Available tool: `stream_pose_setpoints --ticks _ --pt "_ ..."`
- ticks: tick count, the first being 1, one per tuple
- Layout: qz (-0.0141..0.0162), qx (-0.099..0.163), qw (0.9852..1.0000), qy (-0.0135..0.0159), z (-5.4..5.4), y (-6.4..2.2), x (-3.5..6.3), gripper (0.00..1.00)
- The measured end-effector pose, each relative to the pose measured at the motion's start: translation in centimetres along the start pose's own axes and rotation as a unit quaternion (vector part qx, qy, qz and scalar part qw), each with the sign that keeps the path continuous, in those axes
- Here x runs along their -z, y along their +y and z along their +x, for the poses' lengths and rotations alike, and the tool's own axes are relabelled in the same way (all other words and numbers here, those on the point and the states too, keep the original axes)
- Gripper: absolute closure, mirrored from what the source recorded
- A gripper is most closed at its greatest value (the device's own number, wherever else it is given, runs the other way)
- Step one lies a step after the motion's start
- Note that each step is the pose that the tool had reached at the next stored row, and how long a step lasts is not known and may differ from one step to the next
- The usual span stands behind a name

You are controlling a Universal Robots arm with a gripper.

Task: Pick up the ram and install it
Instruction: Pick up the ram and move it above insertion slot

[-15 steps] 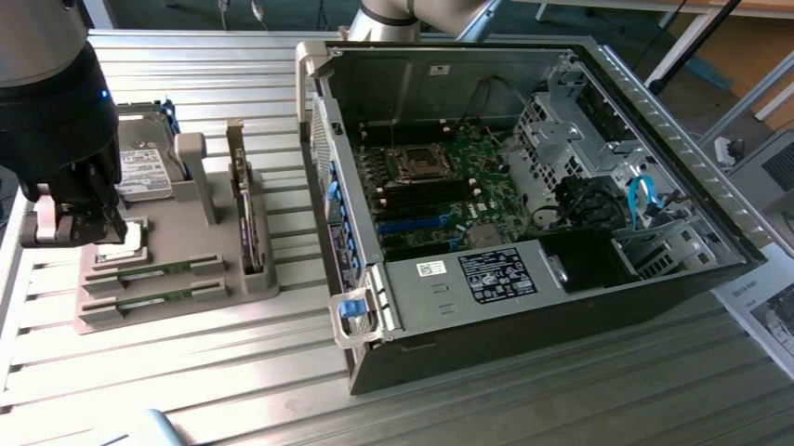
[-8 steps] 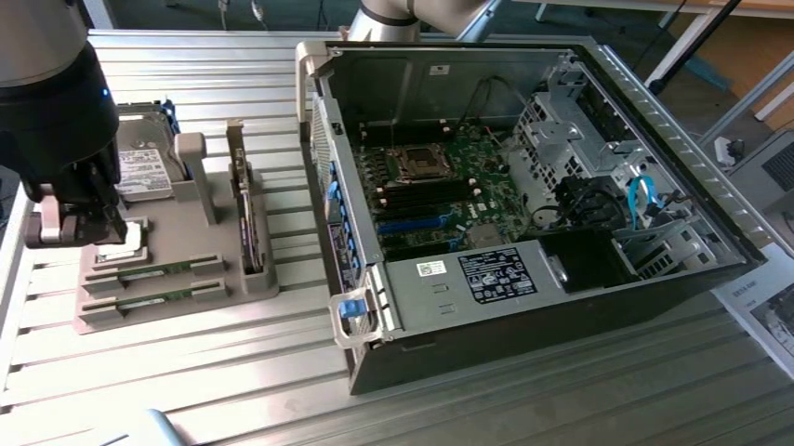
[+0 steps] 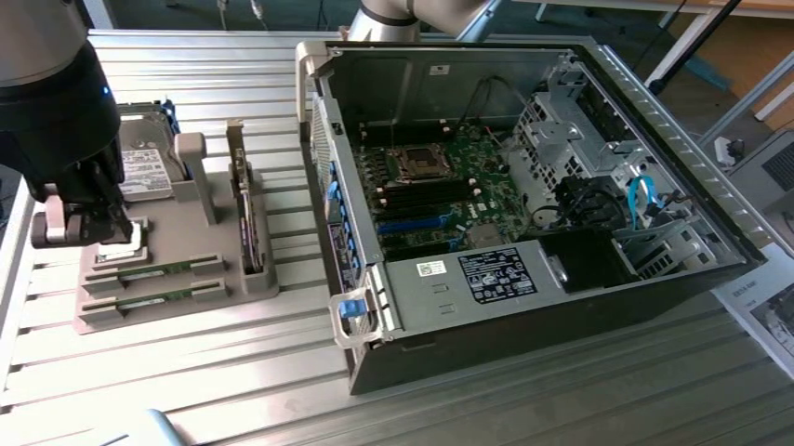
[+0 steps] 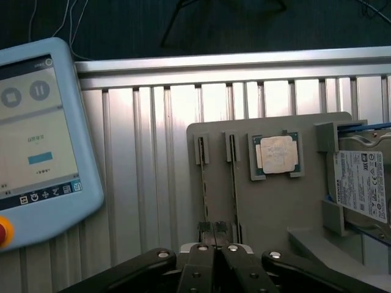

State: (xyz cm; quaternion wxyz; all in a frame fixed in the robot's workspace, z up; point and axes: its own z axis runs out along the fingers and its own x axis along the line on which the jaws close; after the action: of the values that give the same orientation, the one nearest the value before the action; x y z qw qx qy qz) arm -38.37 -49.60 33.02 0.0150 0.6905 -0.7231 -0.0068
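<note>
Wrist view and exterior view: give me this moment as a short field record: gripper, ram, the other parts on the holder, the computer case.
gripper: shut, empty, over the grey holder near the ram sticks' ends
ram stick: on edge in a holder slot
second ram stick: on edge in the neighbouring slot
processor: seated in the holder beside the sticks
hard drive: on the holder, beyond the processor
computer case: open, on the exterior view's right of the holder, motherboard exposed
progress: no ram lifted yet

I've got the exterior camera high up, angled down on the open computer case (image 3: 410,84) mid-frame and the grey holder (image 3: 162,314) at left, while my wrist camera hangs close above that same holder (image 4: 275,207).
</note>
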Motion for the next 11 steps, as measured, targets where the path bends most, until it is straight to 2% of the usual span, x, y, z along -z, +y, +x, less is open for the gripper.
stream_pose_setpoints --ticks 2,4,7,11 --pt "0.0054 0.000 1.0000 -0.0007 0.00 0.01 0.00 0.90" --pt "0.0062 0.000 1.0000 -0.0007 0.00 0.01 -0.01 0.90" --pt "0.0097 0.000 0.9999 -0.0026 0.00 0.01 -0.02 0.90" --pt "0.0101 0.000 0.9999 -0.0026 0.00 0.01 -0.02 0.90"
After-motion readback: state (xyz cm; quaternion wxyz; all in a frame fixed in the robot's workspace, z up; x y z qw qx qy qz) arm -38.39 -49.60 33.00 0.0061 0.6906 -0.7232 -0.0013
